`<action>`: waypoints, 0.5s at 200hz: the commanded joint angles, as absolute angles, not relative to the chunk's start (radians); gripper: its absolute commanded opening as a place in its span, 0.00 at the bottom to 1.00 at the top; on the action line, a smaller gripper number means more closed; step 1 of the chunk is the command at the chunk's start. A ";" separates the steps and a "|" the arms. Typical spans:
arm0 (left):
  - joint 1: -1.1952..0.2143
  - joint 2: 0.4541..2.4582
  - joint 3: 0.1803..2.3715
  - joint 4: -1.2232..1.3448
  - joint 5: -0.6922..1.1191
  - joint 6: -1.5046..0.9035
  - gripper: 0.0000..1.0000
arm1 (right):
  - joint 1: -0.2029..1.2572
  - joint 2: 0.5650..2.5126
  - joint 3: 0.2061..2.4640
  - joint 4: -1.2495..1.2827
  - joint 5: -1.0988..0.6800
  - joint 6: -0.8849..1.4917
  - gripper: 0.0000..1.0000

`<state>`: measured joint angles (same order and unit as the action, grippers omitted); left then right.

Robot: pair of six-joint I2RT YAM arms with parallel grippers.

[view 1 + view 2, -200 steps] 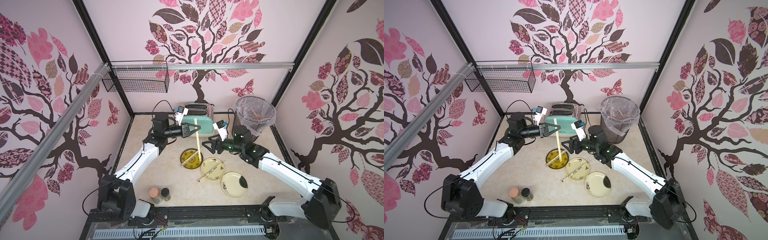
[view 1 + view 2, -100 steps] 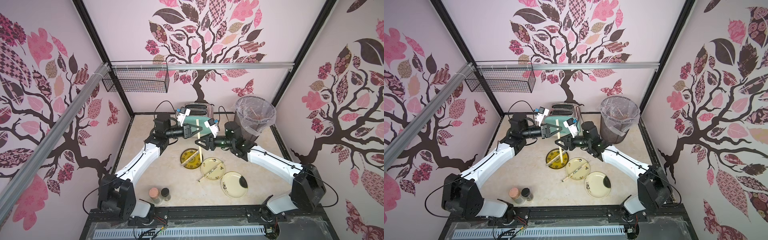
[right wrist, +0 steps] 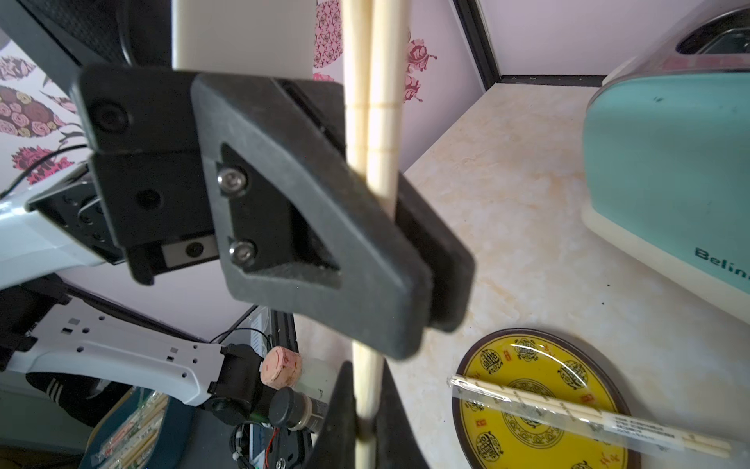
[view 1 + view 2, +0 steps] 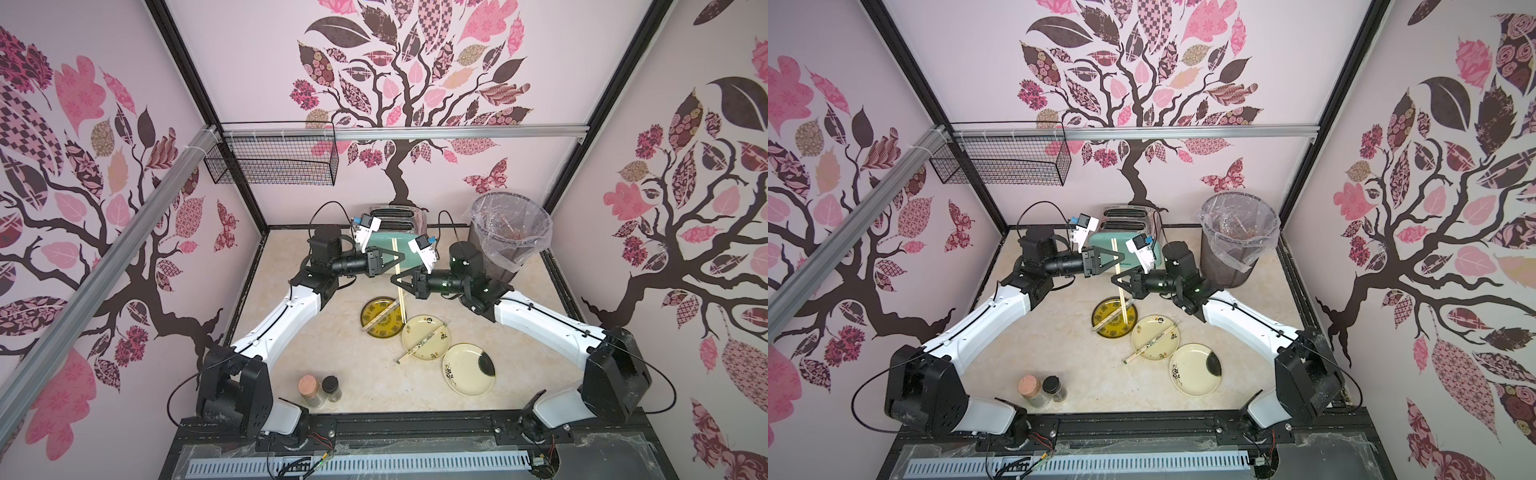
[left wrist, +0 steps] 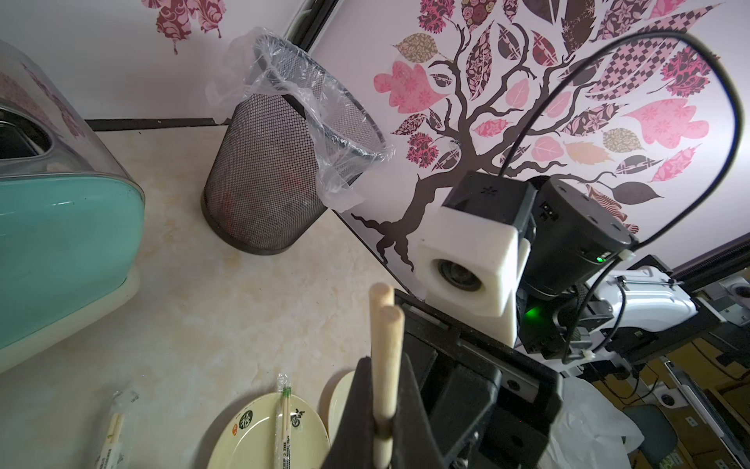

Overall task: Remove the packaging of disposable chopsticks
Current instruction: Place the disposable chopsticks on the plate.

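Both grippers are clenched on one bare pair of chopsticks (image 4: 400, 299), held in the air, steeply tilted, above the counter (image 4: 374, 386). The left gripper (image 4: 397, 259) pinches the pair near its upper end. In the left wrist view two rounded stick ends (image 5: 383, 308) jut past its black fingers (image 5: 351, 418). The right gripper (image 4: 395, 280) grasps the same pair just below, and the two grippers face each other, close together.

In the right wrist view the wood shows bare as it passes between the left gripper's fingers (image 3: 365, 284) and runs into the right gripper's own fingertips (image 3: 337, 414). In both top views the pair's lower tip lies over the edge of a yellow patterned plate (image 4: 374, 330); whether it touches cannot be told.

Across that plate lies a wrapped pair (image 4: 380, 318) in its clear sleeve (image 3: 568, 414). Just beside it a cream plate (image 4: 434, 328) bears a second wrapped pair (image 4: 422, 343), with one end past the rim. A further cream plate with a dark blot (image 4: 461, 374) sits next to it, nearer the front.

A teal toaster (image 4: 384, 241) stands behind the grippers. A mesh bin with a clear liner (image 4: 505, 249) stands in the back right corner. A cork-topped jar (image 4: 309, 390) and a black-lidded jar (image 4: 332, 387) stand together near the front left.
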<state>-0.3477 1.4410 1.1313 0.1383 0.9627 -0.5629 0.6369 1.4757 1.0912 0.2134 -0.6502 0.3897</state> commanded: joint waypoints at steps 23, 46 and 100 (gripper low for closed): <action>-0.350 1.439 1.147 0.107 0.949 -0.553 0.25 | 0.637 1.435 1.079 0.151 -0.552 0.367 0.00; -0.345 1.424 1.151 0.076 0.929 -0.525 0.36 | 0.636 1.393 1.047 0.078 -0.499 0.383 0.00; -0.334 1.418 1.157 0.061 0.926 -0.517 0.43 | 0.601 1.230 0.920 -0.256 -0.325 0.494 0.00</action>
